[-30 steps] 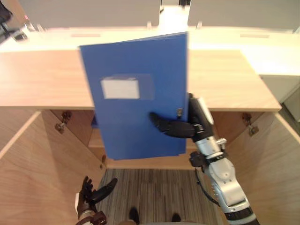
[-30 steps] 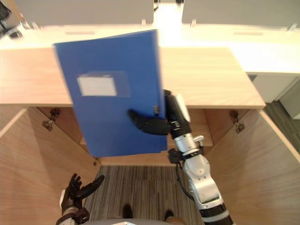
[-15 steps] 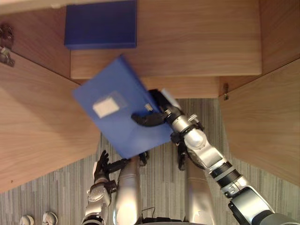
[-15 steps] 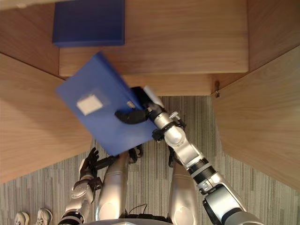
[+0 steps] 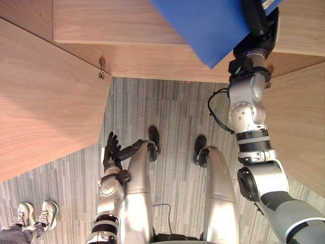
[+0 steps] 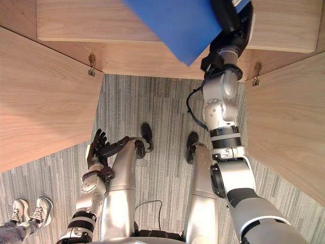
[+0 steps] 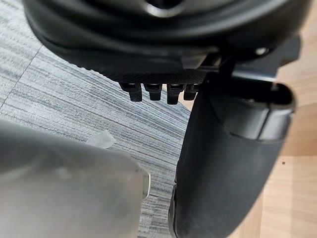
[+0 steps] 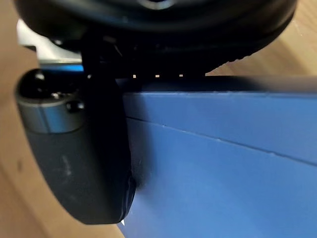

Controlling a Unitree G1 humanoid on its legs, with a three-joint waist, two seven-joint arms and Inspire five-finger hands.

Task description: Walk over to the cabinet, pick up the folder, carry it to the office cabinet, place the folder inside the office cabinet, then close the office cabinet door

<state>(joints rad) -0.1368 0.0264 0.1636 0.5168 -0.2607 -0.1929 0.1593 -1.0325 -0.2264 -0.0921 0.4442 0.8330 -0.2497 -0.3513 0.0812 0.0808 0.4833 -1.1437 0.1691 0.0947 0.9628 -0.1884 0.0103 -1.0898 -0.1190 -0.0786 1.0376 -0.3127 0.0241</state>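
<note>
Blue folder [image 5: 208,25] sits pinched in the right hand [image 5: 255,20] — thumb pressed on its cover — partly inside the open wooden cabinet [image 5: 101,23]. Left hand [image 5: 112,152] hangs low, fingers [image 5: 109,140] spread, empty.

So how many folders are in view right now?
1. The blue folder is gripped in the right hand, reaching in over the office cabinet shelf. Others may lie deeper inside, out of view.
</note>
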